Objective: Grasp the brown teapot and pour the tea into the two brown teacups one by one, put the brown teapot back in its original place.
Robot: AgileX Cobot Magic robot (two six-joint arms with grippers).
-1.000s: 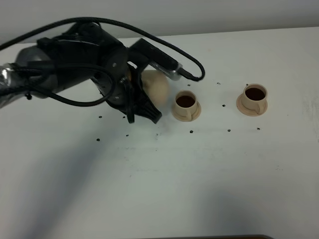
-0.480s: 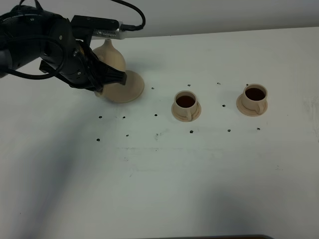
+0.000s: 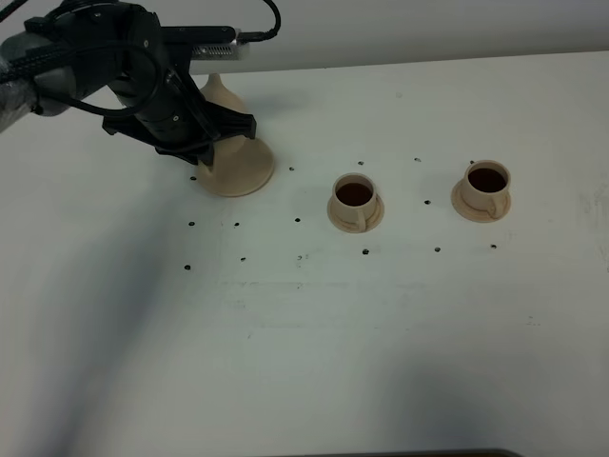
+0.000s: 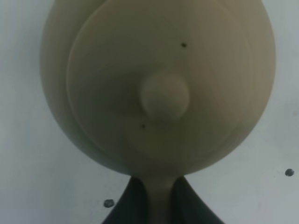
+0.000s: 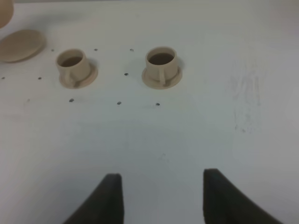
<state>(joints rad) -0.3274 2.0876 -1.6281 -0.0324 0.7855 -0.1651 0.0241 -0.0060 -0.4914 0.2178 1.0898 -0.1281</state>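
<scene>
Two filled teacups (image 5: 74, 67) sit on saucers beyond parted jaws.

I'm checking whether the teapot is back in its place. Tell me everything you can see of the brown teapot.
The pale tan, round-bellied matte teapot looks ceramic, with a lid and a small round knob on top. It sits upright over the wide round tan saucer at the table's far left; whether it rests on it is unclear. The black left hand is shut on its handle, and the arm hides most of it from above.
</scene>
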